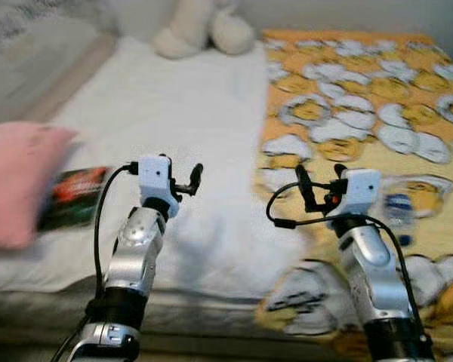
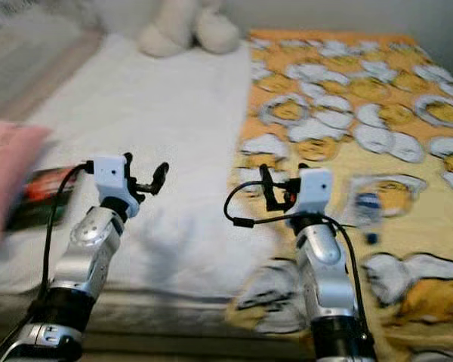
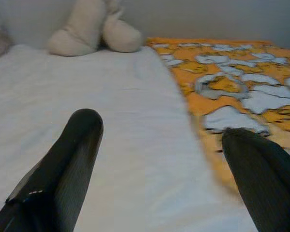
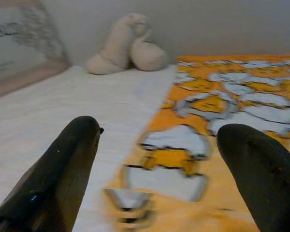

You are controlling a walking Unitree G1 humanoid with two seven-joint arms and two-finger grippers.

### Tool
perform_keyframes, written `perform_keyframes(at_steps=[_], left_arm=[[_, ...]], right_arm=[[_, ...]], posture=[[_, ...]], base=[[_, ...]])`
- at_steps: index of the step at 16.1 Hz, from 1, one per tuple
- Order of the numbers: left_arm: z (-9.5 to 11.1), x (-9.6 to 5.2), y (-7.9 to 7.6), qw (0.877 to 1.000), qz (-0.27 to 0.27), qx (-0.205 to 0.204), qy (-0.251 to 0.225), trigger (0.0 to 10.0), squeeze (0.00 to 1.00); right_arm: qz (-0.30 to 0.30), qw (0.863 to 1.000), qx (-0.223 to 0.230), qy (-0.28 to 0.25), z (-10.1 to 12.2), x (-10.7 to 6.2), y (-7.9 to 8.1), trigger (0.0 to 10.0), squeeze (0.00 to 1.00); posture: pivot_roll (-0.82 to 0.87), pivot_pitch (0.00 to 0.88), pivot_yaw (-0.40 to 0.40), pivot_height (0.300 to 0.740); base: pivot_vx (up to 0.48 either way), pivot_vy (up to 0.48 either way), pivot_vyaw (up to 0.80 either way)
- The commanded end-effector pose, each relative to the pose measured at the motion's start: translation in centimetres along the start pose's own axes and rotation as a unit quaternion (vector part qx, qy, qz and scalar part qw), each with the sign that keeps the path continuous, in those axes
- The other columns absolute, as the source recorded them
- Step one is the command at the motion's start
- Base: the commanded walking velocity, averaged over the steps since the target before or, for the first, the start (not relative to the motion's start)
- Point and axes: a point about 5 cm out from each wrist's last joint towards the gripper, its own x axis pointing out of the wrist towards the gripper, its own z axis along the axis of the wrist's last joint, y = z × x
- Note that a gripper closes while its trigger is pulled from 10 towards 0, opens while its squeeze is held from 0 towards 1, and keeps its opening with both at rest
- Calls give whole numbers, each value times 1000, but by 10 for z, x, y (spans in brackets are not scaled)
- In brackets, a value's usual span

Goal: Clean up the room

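Observation:
A bed with a white sheet [image 1: 196, 113] lies before me, its right half covered by an orange patterned blanket [image 1: 362, 83]. A small plastic bottle [image 1: 399, 211] lies on the blanket, just right of my right gripper [image 1: 321, 182]. That gripper hangs open over the blanket's left edge, and in the right wrist view its fingers [image 4: 72, 159] stand wide apart and empty. My left gripper [image 1: 187, 179] is open above the sheet near the bed's front, holding nothing. A dark green and red packet [image 1: 74, 197] lies on the sheet to its left.
A pink pillow [image 1: 15, 181] sits at the bed's left front, partly over the packet. At the far end, by the wall, rests a cream plush toy [image 1: 204, 30]. The bed's front edge [image 1: 211, 302] runs just under both arms.

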Motion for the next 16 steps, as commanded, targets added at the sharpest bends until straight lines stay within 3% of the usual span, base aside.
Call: perform_keyframes(at_steps=[1, 5, 9, 14, 16], left_arm=[[0, 2, -6, 1000, -14, 10, -1, 10000, 0], [0, 1, -8, 999, -34, 11, -10, 10000, 0], [-3, -6, -9, 999, -45, -12, -12, 10000, 0], [-5, -4, -15, 998, -57, -15, -9, 10000, 0], [-8, -3, -14, 999, -49, -9, -1, 10000, 0]], right_arm=[[-10, 1000, -5, -3, 0, 0, -5, 10000, 0], [12, 1000, -7, 3, -1, 2, 2, 10000, 0], [15, 1000, -3, 1, -2, -1, 2, 10000, 0], [13, 1000, -6, 3, -2, -4, -3, 10000, 0], [11, 1000, -7, 5, -2, -5, -4, 10000, 0]], posture=[[-113, 0, 56, 740], [-108, 0, 51, 740], [-115, 0, 52, 740], [-130, 0, 48, 740], [-132, 0, 48, 740]], base=[[375, 0, 0], [0, 0, -409], [0, 480, -545], [0, 480, -548], [0, 0, -544]])
